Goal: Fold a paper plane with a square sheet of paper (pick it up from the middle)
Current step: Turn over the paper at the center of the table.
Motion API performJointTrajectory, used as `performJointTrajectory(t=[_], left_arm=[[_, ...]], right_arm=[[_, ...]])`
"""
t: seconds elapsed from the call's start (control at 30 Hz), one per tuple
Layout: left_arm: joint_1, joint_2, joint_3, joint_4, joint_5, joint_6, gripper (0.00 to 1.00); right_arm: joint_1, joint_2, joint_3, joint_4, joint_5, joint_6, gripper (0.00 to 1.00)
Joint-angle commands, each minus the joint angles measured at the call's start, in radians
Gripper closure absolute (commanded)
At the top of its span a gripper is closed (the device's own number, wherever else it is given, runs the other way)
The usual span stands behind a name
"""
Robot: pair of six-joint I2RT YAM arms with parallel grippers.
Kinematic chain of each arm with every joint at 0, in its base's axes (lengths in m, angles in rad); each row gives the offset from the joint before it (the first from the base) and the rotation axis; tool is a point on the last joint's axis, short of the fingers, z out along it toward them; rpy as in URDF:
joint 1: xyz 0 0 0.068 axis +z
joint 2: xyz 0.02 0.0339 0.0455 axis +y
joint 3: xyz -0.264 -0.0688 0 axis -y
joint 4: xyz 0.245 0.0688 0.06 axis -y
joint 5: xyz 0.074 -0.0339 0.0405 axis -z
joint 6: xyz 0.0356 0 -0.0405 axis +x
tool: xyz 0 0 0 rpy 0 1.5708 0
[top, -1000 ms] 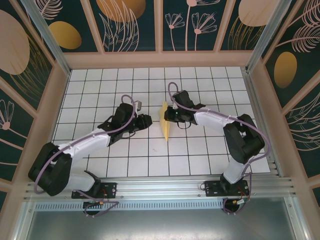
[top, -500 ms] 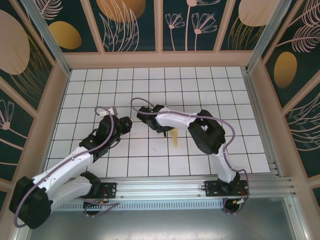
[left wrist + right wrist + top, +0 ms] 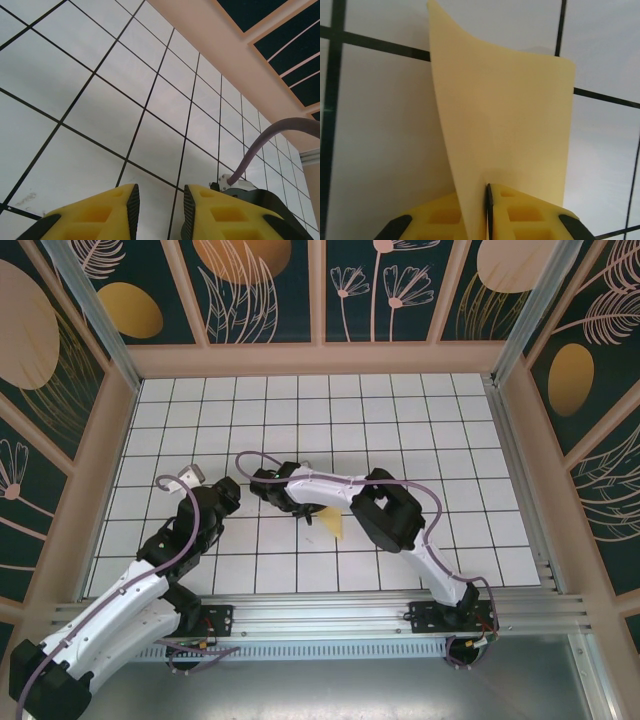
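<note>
The square sheet of paper is now folded into a narrow yellow paper plane (image 3: 333, 526), hanging low over the white grid table (image 3: 420, 430) near the middle. My right gripper (image 3: 313, 512) is shut on it. In the right wrist view the paper plane (image 3: 510, 120) rises out of the gripper (image 3: 487, 189), whose pads are pinched on its folded layers. My left gripper (image 3: 229, 493) sits to the left of the plane, apart from it. Seen from the left wrist, that gripper (image 3: 160, 195) stands open with only bare tiles between its fingers.
The right arm's forearm (image 3: 330, 483) stretches leftward across the table's middle, its elbow (image 3: 390, 512) beside the plane. Its purple cable (image 3: 270, 140) shows in the left wrist view. Wooden walls (image 3: 320, 358) ring the table, and a metal rail (image 3: 330, 608) runs along the near edge.
The right arm has swung left and nearer, carrying the plane down from the table's centre. The left arm has drawn back toward the near left, and its jaws have widened.
</note>
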Motion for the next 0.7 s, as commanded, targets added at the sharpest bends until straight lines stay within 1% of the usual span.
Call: performJointTrajectory(t=[0.0, 0.07, 0.1, 0.17, 0.2, 0.23, 0.27, 0.3, 0.37, 0.4, 0.43, 0.53, 0.6, 0.67], left_arm=[[0.005, -0.001, -0.008, -0.013, -0.02, -0.006, 0.68], [0.006, -0.002, -0.004, -0.015, -0.022, -0.003, 0.68], [0.005, -0.001, -0.001, -0.016, -0.022, -0.002, 0.68], [0.005, -0.002, -0.001, -0.013, -0.016, 0.001, 0.67], [0.005, 0.001, -0.002, -0.012, -0.014, 0.0, 0.67], [0.006, 0.001, -0.003, -0.01, -0.012, 0.0, 0.67], [0.005, 0.002, -0.004, -0.007, -0.006, -0.001, 0.67], [0.005, 0.004, -0.005, -0.004, -0.002, 0.0, 0.67], [0.006, 0.01, -0.005, -0.003, 0.004, 0.002, 0.67], [0.005, 0.012, -0.005, -0.003, 0.007, 0.004, 0.67], [0.004, 0.014, -0.005, -0.002, 0.009, 0.004, 0.67], [0.005, 0.025, -0.007, 0.007, 0.024, 0.005, 0.67], [0.006, 0.038, -0.007, 0.013, 0.034, 0.007, 0.66], [0.005, 0.051, -0.006, 0.017, 0.044, 0.008, 0.66]], right_arm=[[0.002, -0.018, -0.026, 0.078, -0.128, -0.019, 0.82], [0.004, -0.031, -0.034, 0.117, -0.168, -0.031, 0.82], [0.004, -0.037, -0.04, 0.136, -0.188, -0.037, 0.81], [0.002, -0.046, -0.042, 0.165, -0.233, -0.054, 0.76], [0.004, -0.055, -0.042, 0.179, -0.248, -0.058, 0.75], [0.005, -0.065, -0.047, 0.196, -0.263, -0.058, 0.7], [0.004, -0.088, -0.063, 0.229, -0.295, -0.068, 0.62], [0.001, -0.113, -0.083, 0.256, -0.32, -0.075, 0.59], [-0.004, -0.167, -0.123, 0.31, -0.36, -0.081, 0.56], [-0.009, -0.204, -0.151, 0.339, -0.379, -0.081, 0.51], [-0.013, -0.234, -0.174, 0.368, -0.402, -0.084, 0.49], [-0.026, -0.336, -0.247, 0.44, -0.467, -0.1, 0.47], [-0.032, -0.409, -0.304, 0.49, -0.503, -0.103, 0.42], [-0.043, -0.468, -0.353, 0.533, -0.537, -0.107, 0.41]])
